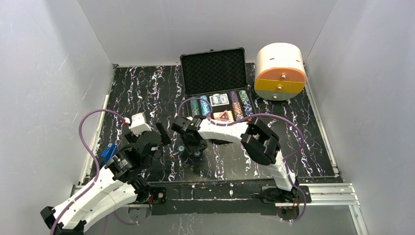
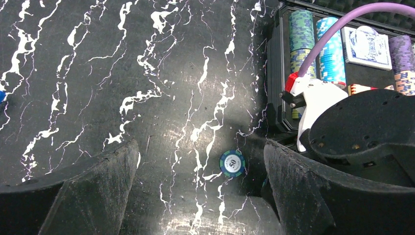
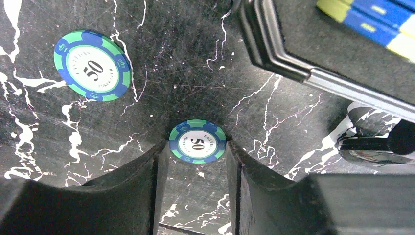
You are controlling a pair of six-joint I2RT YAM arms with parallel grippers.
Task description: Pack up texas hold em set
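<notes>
By the case (image 1: 213, 71), two chips (image 3: 92, 65) (image 3: 197, 141) — one perhaps in right tool (image 3: 195, 149)

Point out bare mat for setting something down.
Free: mat between case and left wall; also right of the right arm, nearer than the cylindrical box. Crowded: in front of the case, where right pincer grips a loose chip, second chip beside it.
</notes>
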